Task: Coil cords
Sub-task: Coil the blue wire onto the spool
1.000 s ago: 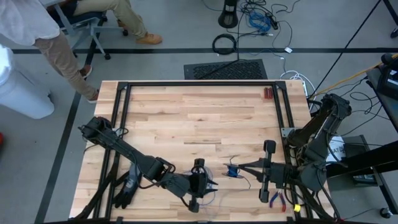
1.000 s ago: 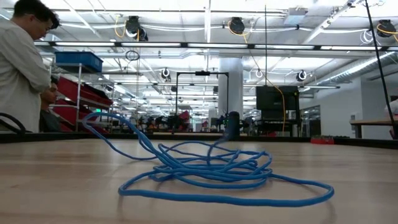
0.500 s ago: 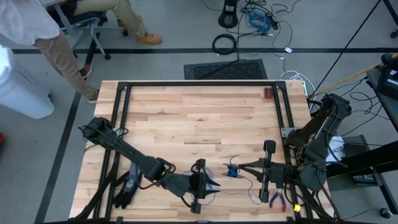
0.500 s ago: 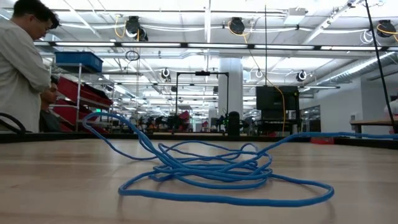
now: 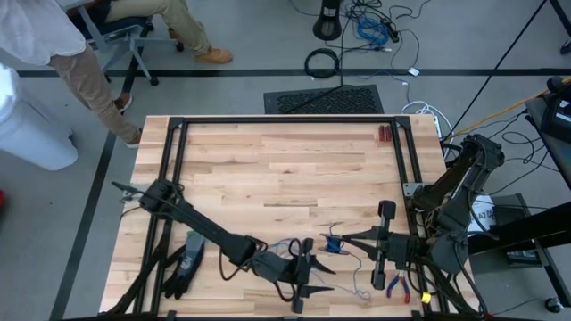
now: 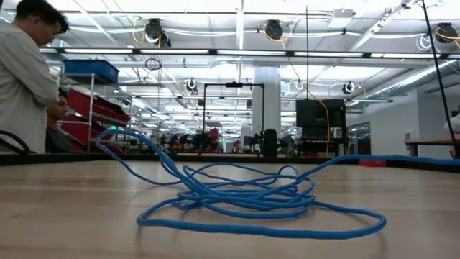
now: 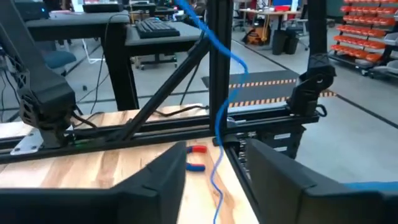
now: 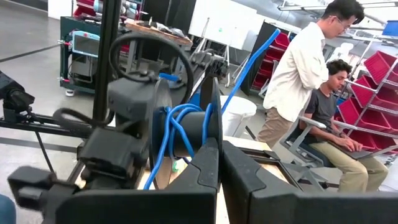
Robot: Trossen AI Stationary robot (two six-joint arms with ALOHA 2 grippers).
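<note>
A: From above, where does the thin blue wire (image 5: 334, 245) sit?

B: Near the front edge of the pale wooden table (image 5: 285, 169), as a small bundle between the two arms, with a thin tail trailing toward the red-handled pliers (image 5: 397, 286). The left gripper (image 5: 323, 278) hovers above the table just beside it with its fingers partly open and nothing between them. The right gripper (image 5: 342, 239) holds the bundle's spool by its rim in its closed fingertips.

A: And from table height?

B: The wire fills the middle as a loose, untidy tangle of loops (image 6: 244, 198), one strand rising away to the left, another running off right. It is far from a neat coil. A person in a light shirt (image 6: 25, 79) stands beyond the table.

A: The left wrist view?

B: A strand hangs slack between the two dark fingers (image 7: 158, 183), which stand partly open and do not touch it.

A: The right wrist view?

B: The right fingers (image 8: 205, 165) are pressed together, with blue loops (image 8: 177, 134) gathered right ahead of them; whether they pinch a strand I cannot tell.

A: What could go wrong?

B: I judge the slack loops could spring apart or snag on a finger, since the left gripper holds nothing. Closing on the wrong strand could tighten the tangle.
</note>
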